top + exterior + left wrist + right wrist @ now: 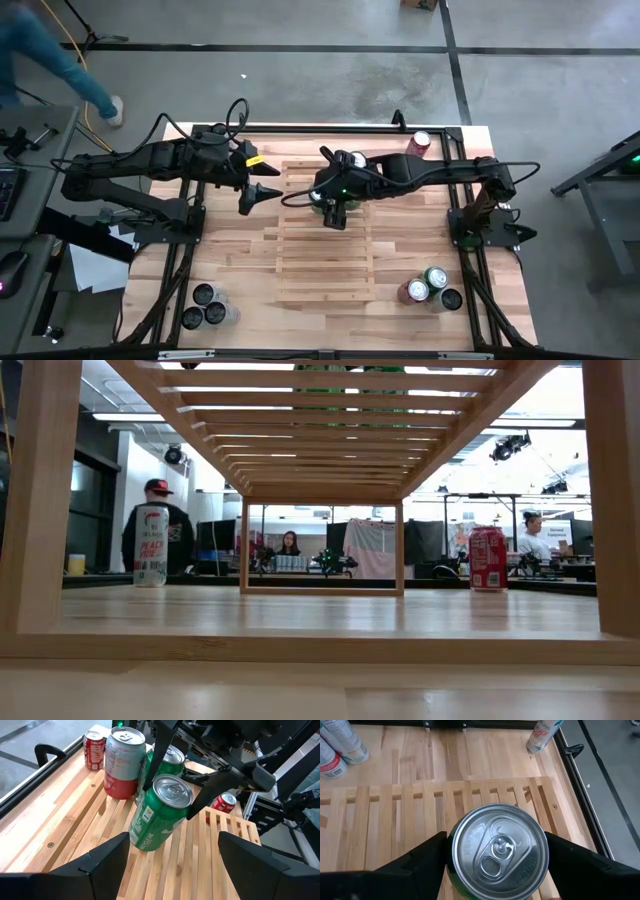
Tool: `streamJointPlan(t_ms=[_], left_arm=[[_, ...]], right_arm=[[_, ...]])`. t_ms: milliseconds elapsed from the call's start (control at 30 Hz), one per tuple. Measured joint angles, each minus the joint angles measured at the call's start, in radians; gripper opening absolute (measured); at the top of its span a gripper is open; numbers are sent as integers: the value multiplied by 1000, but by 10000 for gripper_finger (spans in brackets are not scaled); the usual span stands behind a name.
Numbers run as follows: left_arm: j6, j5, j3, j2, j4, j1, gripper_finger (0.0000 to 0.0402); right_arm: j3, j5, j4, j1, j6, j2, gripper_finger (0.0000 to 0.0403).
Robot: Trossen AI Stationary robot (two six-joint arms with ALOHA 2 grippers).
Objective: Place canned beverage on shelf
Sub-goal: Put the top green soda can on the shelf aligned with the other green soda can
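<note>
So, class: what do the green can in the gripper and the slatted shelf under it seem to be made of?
Green can: likely aluminium, with a shiny silver lid, pull tab and glossy printed side. Shelf: pale wood, going by visible grain along its slats; finish looks smooth, perhaps lightly sealed.

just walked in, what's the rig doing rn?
The right arm's tool is clamped on a green can, held tilted just above the slatted wooden shelf, near other cans already standing on it: a red and white can and a second green can. The left arm's tool waits open at the shelf's left edge, holding nothing. More cans stand on the table.
</note>
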Motion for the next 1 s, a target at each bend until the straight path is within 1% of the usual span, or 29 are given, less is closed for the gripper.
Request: streamJointPlan(t_ms=[867,1000], left_arm=[[0,1,0,0,0,0,294],[0,1,0,0,0,0,294]], right_arm=[[0,4,-4,0,33,0,289],[0,5,-5,0,33,0,302]])
